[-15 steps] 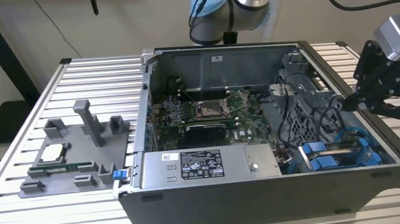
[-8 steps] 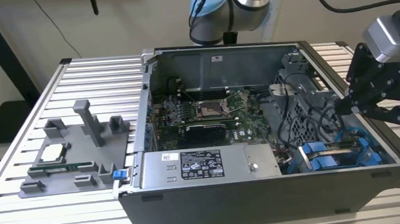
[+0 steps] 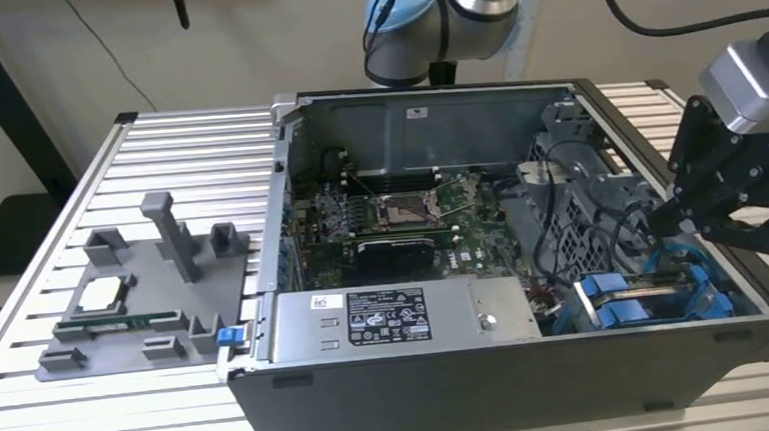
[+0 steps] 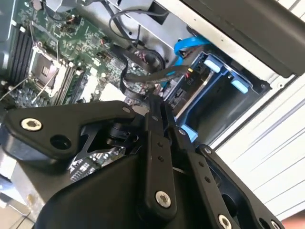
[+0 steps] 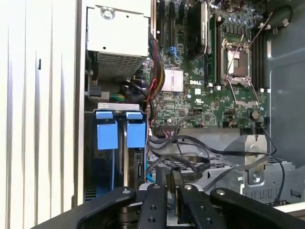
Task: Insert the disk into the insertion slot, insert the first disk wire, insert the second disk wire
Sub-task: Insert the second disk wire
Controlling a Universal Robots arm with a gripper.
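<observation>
Exterior view: the disk (image 3: 621, 311), in its blue carrier, sits inside the insertion slot (image 3: 750, 291) at the corner of the open computer case (image 3: 502, 389) on the exterior view's right. In the first wrist view its two blue tabs (image 5: 116, 131) stand side by side at the mouth of the bay. The disk step looks done, and a wire step seems to be in hand. The gripper (image 3: 679, 219) hangs just above the bay with its fingers (image 4: 159, 143) drawn together. Their tips are at a loop of black cables (image 5: 190, 160), but whether they pinch a plug cannot be told. Seating a plug would call for squaring it to the disk's end. A white printed label marks the power-supply box (image 3: 405, 319) beside the motherboard (image 3: 385, 215)
</observation>
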